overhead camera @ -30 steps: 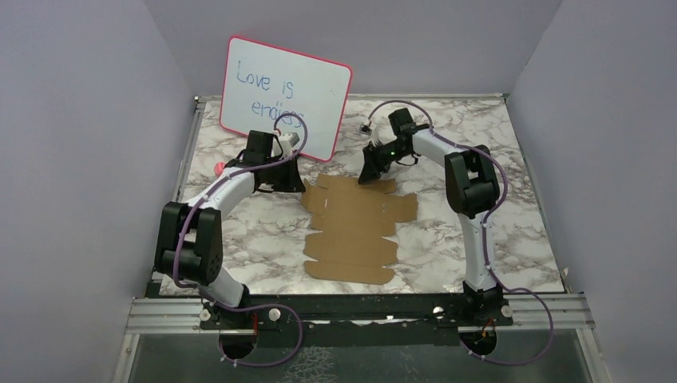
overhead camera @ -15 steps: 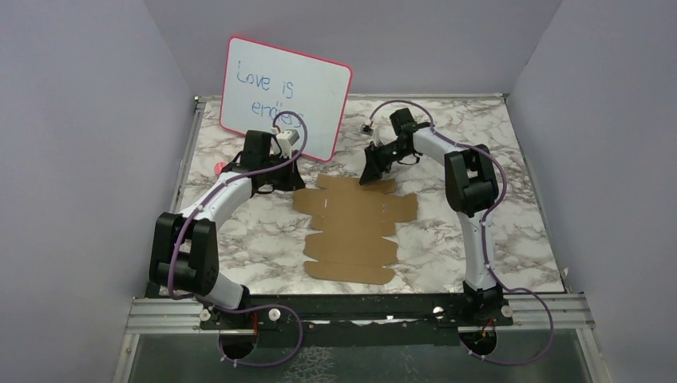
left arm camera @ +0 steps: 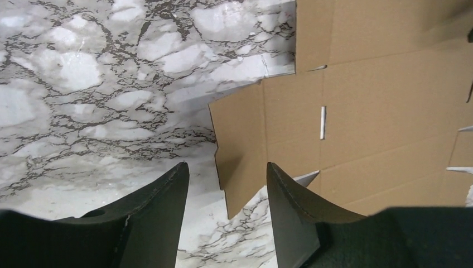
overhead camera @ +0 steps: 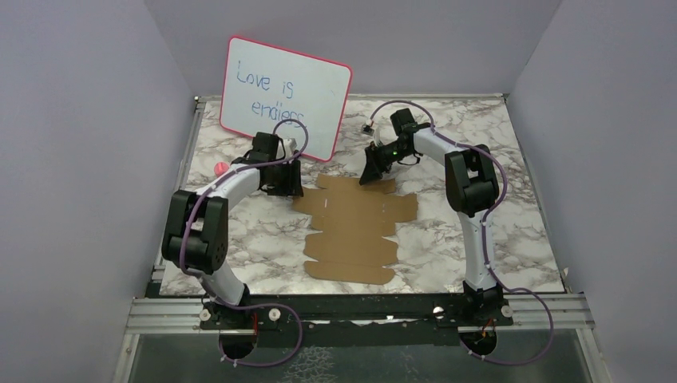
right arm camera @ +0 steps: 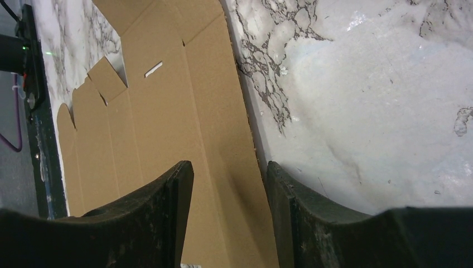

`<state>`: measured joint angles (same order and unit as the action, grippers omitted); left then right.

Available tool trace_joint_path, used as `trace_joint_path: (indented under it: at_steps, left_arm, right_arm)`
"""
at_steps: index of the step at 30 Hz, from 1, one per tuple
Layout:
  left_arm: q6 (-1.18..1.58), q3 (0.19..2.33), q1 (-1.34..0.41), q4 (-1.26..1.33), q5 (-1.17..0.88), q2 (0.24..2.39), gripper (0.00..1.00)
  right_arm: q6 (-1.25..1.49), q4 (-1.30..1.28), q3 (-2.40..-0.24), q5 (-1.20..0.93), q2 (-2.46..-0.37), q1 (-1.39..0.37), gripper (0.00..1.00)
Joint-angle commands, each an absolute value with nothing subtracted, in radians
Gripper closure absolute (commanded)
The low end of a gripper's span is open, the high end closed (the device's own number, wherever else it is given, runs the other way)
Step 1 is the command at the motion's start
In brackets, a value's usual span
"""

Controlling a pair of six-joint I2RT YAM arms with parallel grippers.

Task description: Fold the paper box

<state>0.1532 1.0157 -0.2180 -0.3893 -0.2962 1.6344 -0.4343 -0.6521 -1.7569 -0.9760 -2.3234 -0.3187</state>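
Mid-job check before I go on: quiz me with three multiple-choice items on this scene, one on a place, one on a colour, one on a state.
1. Where does the whiteboard stand?
A. At the far left of the table, beyond the paper box
B. At the near right corner
C. On top of the cardboard

2. What colour is the whiteboard's frame?
A. Green
B. Pink
C. Black

3. In what state is the paper box?
A. Folded into a closed box
B. Held up in the air
C. A flat, unfolded sheet on the table

Answers: 1 A, the top view shows it propped at the far left; 2 B, a pink rim rings its white face; 3 C, its flaps and slots lie spread out on the marble.
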Motion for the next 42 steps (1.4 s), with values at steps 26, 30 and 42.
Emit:
trace_joint_path:
  at_steps: [26, 30, 42]
  left_arm:
    - [0.072, 1.074, -0.199, -0.37, -0.46, 1.615, 1.0]
    - [0.072, 1.056, -0.199, -0.34, -0.47, 1.573, 1.0]
    - [0.099, 1.038, -0.199, -0.289, -0.517, 1.545, 1.0]
  right_arm:
    - [-0.454, -0.677, -1.761, -0.977, -2.297, -0.316, 0.43]
    - [-0.456, -0.692, -1.77, -0.997, -2.299, -0.316, 0.43]
    - [-0.524, -0.789, -1.802, -1.113, -2.302, -0.319, 0.62]
